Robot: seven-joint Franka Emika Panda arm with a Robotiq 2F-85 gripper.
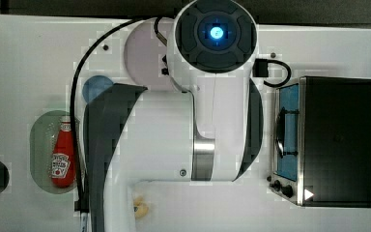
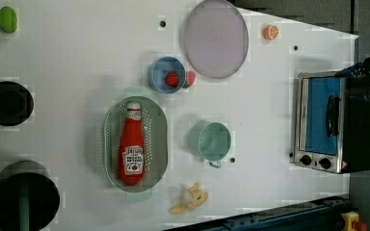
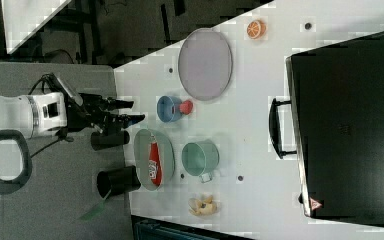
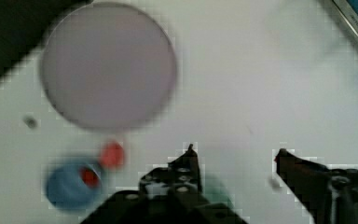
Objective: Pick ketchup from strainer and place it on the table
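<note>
Your gripper [image 4: 235,151] hangs with its fingers spread and empty, well apart from the ketchup [image 2: 131,147] lying in the strainer [image 2: 160,126].

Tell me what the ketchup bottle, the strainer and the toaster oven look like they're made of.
Ketchup bottle: probably glossy red plastic, with a printed label. Strainer: likely matte pale green plastic, its base perforated with small holes. Toaster oven: apparently metal, with a shiny silver front frame and black body.

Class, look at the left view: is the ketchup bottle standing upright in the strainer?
No, the ketchup bottle lies flat on its side along the base of the pale green strainer, label facing up.
</note>
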